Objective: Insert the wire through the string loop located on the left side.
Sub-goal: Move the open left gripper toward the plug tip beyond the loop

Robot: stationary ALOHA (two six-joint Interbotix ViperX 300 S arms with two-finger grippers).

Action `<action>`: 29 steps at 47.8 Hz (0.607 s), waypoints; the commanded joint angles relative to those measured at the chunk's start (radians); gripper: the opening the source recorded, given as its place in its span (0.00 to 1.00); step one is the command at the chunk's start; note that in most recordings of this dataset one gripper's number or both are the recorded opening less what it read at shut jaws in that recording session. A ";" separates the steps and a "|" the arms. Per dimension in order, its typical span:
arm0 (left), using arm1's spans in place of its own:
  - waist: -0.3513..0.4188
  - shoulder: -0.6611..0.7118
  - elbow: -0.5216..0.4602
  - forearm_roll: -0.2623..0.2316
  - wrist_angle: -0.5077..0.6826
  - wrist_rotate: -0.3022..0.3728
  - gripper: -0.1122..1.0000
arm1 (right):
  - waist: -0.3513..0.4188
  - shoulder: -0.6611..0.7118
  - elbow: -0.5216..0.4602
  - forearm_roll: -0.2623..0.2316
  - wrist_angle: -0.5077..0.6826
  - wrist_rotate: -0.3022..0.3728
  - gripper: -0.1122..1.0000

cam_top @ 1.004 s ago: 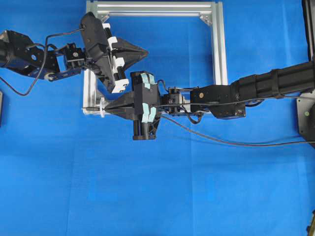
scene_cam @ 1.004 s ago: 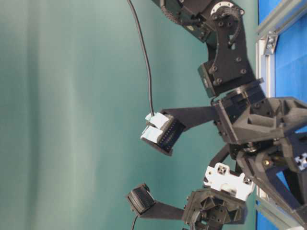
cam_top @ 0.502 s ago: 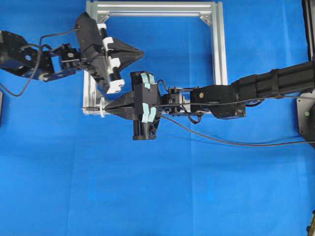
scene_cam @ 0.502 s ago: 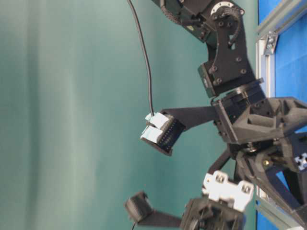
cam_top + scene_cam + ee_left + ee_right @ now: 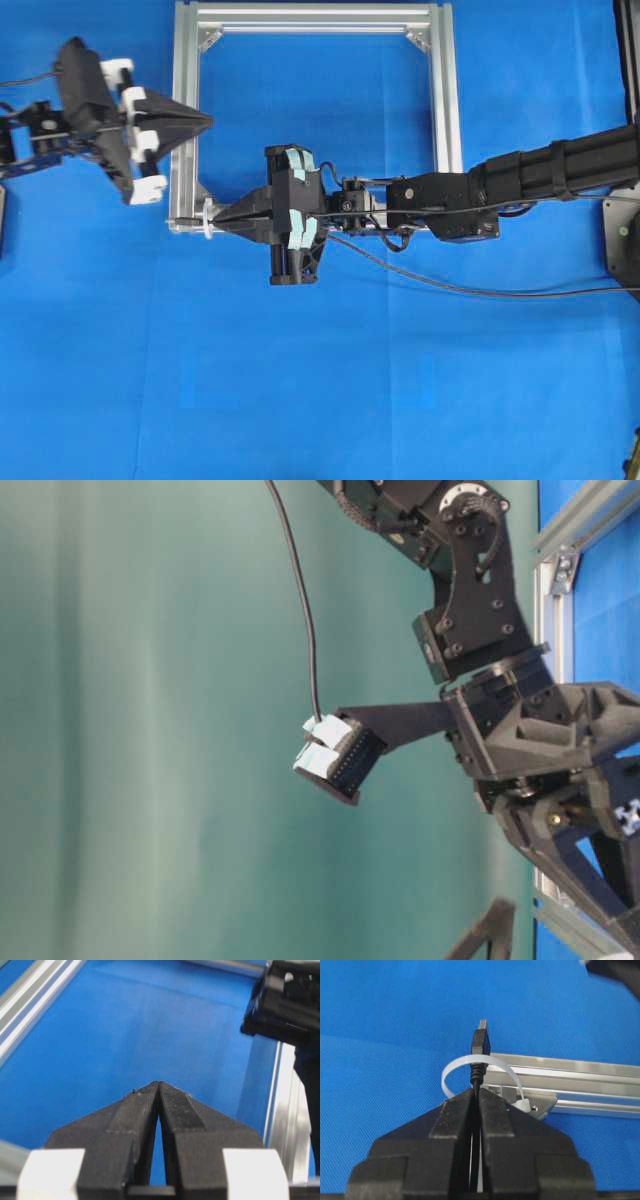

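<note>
My right gripper [image 5: 214, 222] is shut on the wire [image 5: 450, 290], just behind its black plug [image 5: 480, 1040]. In the right wrist view the jaws [image 5: 476, 1091] pinch the thin cable. The plug with its silvery tip sticks out ahead, crossing the white string loop [image 5: 454, 1067] and seemingly poking through it. The loop [image 5: 207, 218] hangs at the near left corner of the aluminium frame [image 5: 445, 100]. My left gripper [image 5: 207, 120] is shut on nothing, at the frame's left rail. Its fingertips [image 5: 158, 1083] meet over blue cloth.
The wire trails right across the blue cloth below the right arm [image 5: 540, 175]. A frame rail [image 5: 282, 1110] and the dark right arm [image 5: 290, 1000] stand to the right of the left gripper. A frame rail [image 5: 570, 1085] runs right of the loop.
The left gripper has pulled back leftward, from over the frame's inside to its left rail, staying shut. The right gripper and the wire have not moved.
</note>
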 commanded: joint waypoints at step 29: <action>-0.112 -0.106 0.067 0.002 -0.011 -0.005 0.10 | -0.003 -0.021 -0.012 0.000 -0.006 0.002 0.10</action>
